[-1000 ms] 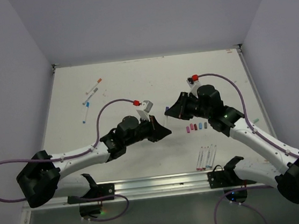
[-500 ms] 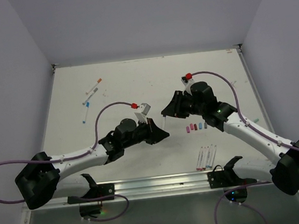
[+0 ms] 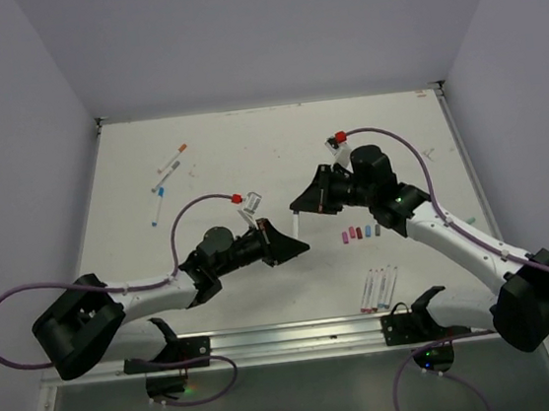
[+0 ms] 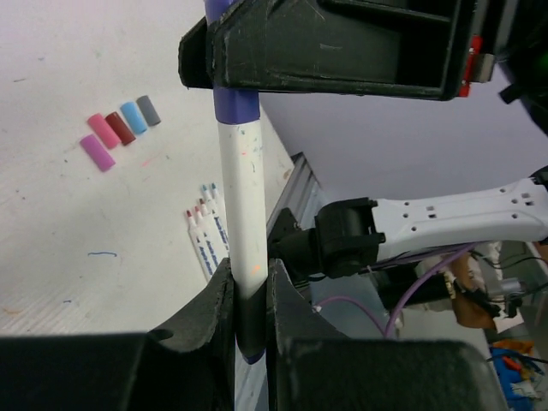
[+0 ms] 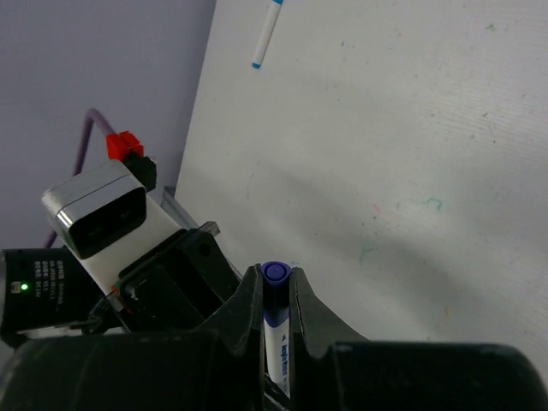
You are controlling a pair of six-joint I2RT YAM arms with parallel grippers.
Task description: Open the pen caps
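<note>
Left pincer [image 4: 248, 295]: clamped on the dark tail end of a white pen [image 4: 241, 197], which I hold in the air over the middle of the table [image 3: 247, 139]. Right pincer [image 5: 275, 300]: meets it head-on, jaws closed around the purple cap [image 4: 235, 107] at the pen's other end. The cap sits against the barrel. Five loose caps [image 3: 360, 232] lie in a row just right of my pincers. Uncapped pens [image 3: 379, 288] lie near the front edge, and three more pens [image 3: 166, 181] far left.
</note>
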